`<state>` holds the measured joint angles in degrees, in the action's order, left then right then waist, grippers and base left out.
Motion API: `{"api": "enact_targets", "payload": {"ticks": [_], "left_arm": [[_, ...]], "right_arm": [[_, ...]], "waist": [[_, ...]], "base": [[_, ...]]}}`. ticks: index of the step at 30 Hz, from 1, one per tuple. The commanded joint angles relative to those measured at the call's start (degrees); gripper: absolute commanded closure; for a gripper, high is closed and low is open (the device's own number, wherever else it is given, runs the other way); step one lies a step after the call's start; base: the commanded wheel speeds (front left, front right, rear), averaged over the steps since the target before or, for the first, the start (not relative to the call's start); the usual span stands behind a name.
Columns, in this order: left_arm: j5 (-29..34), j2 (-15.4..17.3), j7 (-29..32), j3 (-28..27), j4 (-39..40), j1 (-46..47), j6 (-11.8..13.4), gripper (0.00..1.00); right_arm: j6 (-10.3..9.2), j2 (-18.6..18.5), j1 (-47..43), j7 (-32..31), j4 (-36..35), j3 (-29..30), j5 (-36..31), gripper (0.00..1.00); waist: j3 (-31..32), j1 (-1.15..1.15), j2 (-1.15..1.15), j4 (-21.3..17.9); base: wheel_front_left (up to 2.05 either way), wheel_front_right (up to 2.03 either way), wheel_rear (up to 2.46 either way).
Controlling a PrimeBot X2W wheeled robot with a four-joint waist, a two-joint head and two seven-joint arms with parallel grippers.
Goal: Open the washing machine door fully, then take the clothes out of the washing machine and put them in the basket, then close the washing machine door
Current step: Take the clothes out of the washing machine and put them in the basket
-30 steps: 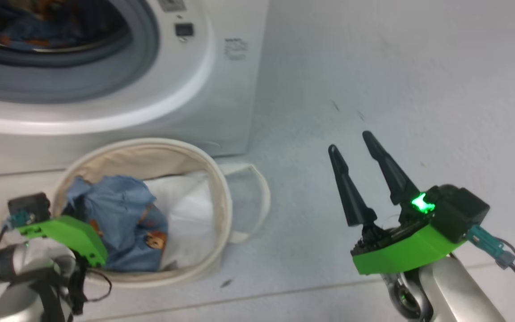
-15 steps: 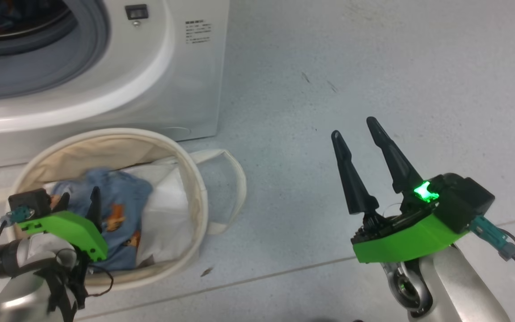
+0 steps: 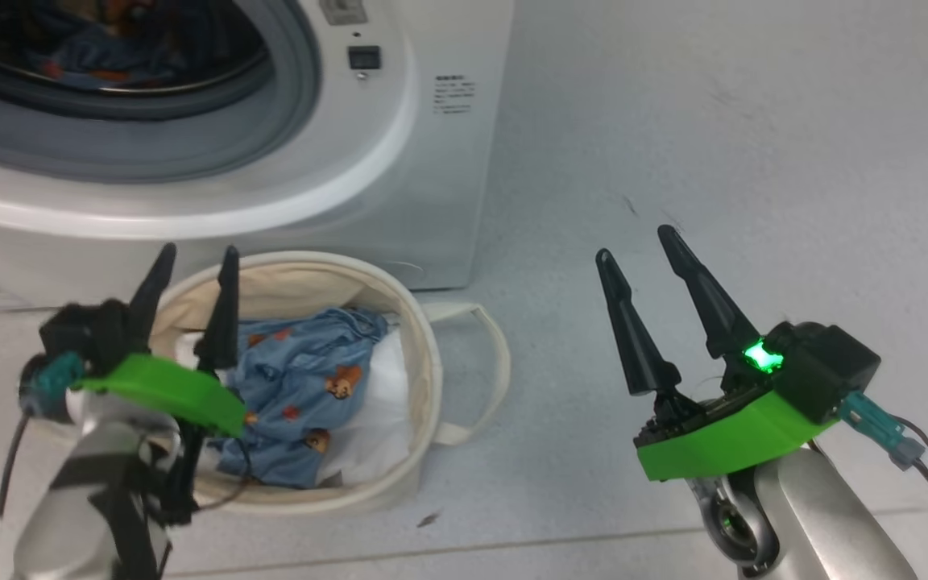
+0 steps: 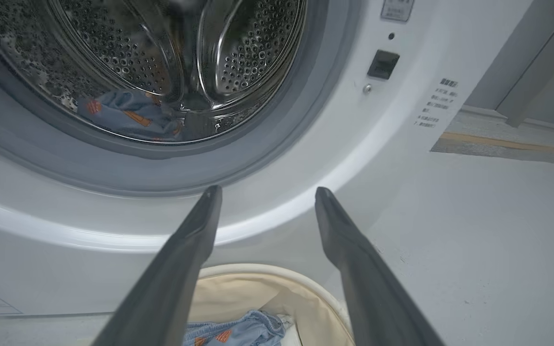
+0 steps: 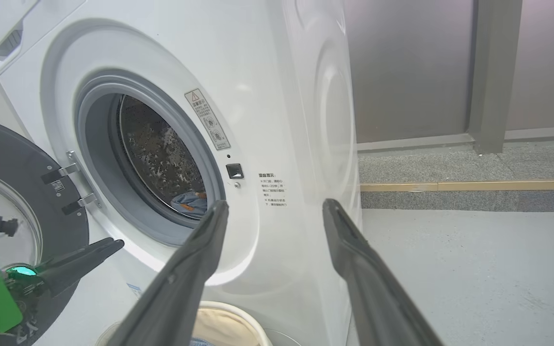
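The washing machine [image 3: 399, 161] is standing white on the grey floor [image 3: 754, 161], its drum mouth uncovered. The right wrist view is showing what the others are not: the washing machine door [image 5: 17, 149] is hanging swung wide on its hinges at that view's left.

The basket [image 3: 424, 354] is sitting on the floor just in front of the machine.

I am holding my left arm raised over the basket's near-left rim. My left fingers [image 3: 222, 310] are pointing up toward the drum mouth, spread apart and gripping nothing. Half a second ago they were pointing down into the basket, over the fabric. I am holding my right arm well off to the right above bare floor. My right fingers [image 3: 629, 330] are likewise spread, empty and angled upward, in the same pose as before.

One piece of the clothes [image 3: 303, 387] is lying loose in the basket on a white sheet [image 3: 375, 403], touching neither arm. The left wrist view is adding that more clothes [image 4: 128, 113] are lying at the bottom of the steel drum.
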<state>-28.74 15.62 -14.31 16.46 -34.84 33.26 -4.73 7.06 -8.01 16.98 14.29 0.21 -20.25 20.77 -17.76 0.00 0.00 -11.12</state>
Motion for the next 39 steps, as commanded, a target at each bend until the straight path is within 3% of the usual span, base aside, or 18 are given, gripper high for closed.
{"api": "enact_targets", "payload": {"ticks": [1, 7, 15, 29, 39], "left_arm": [[1.52, 2.18, -0.68, -2.64, 5.2, -1.39, 0.08, 0.0], [4.36, 2.36, -0.68, -4.8, 19.53, -9.58, 0.42, 0.0], [3.19, 3.97, 0.65, -6.68, 27.37, -17.27, 2.64, 0.0], [2.69, 4.42, 2.5, -7.01, 28.32, -17.6, 4.57, 0.0], [5.69, 4.39, 1.11, -5.98, 18.83, -6.61, 5.07, 0.0]], "right_arm": [[0.43, -0.54, -0.82, 0.68, -1.43, -1.08, 0.36, 0.0], [0.43, -0.97, -1.44, 0.56, 0.06, -0.95, 1.14, 0.0], [0.43, -0.84, -2.35, 0.27, 1.81, -0.96, 1.22, 0.0], [0.43, -0.67, -2.23, -0.22, 2.35, -1.59, 1.71, 0.0], [0.43, -1.31, -0.9, -0.17, 4.72, -3.91, 2.67, 0.0]], "waist": [[2.09, 0.0, 0.0, 2.09], [5.45, 0.0, 0.0, 4.09], [8.1, 0.0, 0.0, 4.77], [7.51, 0.0, 0.0, 4.79], [3.3, 0.0, 0.0, 3.07]], "base": [[0.0, 0.0, 0.0], [0.0, 0.0, 0.0], [0.0, 0.0, 0.0], [0.0, 0.0, 0.0], [0.0, 0.0, 0.0]]}}
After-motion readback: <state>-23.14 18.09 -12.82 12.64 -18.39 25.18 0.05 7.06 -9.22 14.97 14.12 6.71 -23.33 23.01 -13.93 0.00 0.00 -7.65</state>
